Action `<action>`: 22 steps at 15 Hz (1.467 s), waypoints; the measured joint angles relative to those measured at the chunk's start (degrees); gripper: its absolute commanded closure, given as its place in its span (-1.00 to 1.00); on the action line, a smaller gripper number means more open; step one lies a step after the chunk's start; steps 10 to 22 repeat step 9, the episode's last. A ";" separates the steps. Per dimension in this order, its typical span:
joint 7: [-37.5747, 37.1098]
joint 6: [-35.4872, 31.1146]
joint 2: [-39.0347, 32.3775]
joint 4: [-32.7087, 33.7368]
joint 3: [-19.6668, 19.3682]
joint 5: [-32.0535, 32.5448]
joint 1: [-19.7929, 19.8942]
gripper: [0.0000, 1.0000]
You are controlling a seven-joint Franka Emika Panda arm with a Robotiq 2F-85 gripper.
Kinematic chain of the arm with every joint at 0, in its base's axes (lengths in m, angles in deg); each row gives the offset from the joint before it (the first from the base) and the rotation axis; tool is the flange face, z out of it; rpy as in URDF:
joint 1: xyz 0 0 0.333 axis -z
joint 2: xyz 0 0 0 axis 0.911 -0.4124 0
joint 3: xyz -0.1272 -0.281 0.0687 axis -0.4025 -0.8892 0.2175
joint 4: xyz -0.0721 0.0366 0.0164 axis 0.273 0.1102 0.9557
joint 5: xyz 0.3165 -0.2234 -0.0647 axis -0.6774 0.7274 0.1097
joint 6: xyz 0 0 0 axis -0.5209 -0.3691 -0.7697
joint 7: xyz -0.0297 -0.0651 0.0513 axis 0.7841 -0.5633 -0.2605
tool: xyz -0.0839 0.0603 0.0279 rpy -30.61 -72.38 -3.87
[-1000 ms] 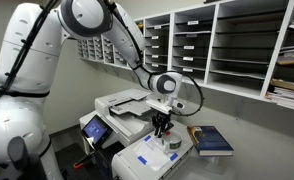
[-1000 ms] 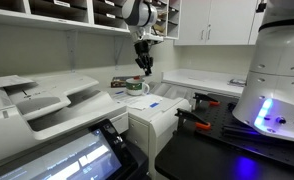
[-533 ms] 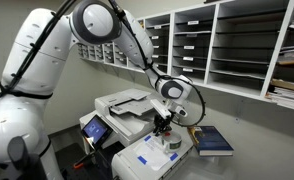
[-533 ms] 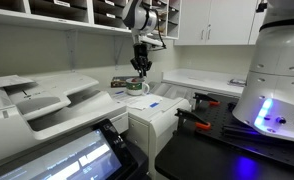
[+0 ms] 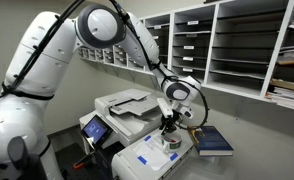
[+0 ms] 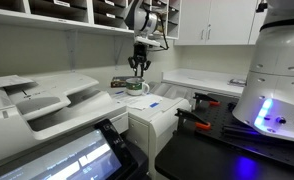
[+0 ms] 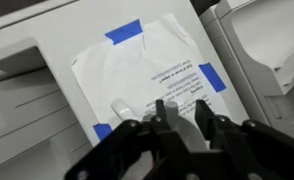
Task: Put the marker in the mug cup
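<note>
The mug cup, small and white with a green band, stands on top of a white machine in both exterior views [image 5: 173, 144] [image 6: 137, 88]. My gripper [image 5: 168, 127] [image 6: 138, 70] hangs just above it. In the wrist view the gripper [image 7: 182, 112] is opening around a grey marker [image 7: 173, 112] that stands between the two black fingers. Below it lies a white sheet [image 7: 147, 70] held down with blue tape. A small white rounded thing [image 7: 118, 106] shows left of the fingers; I cannot tell what it is. I cannot make out the cup in the wrist view.
A blue book [image 5: 213, 140] lies beside the cup on the counter. A large printer [image 5: 127, 103] [image 6: 32, 95] stands next to the white machine. Wall shelves with papers [image 5: 237, 45] run behind. Red-handled clamps [image 6: 192, 120] lie on a dark surface.
The gripper with the marker has moved sideways and slightly down, so that it now hangs over the cup. The cup and book have not moved.
</note>
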 measured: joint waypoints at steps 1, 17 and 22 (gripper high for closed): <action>-0.19 -0.67 0.01 0.11 -0.06 0.00 0.06 -0.55; 0.12 -19.41 7.47 -8.33 0.02 12.41 -4.90 -1.00; 0.12 -19.41 7.47 -8.33 0.02 12.41 -4.90 -1.00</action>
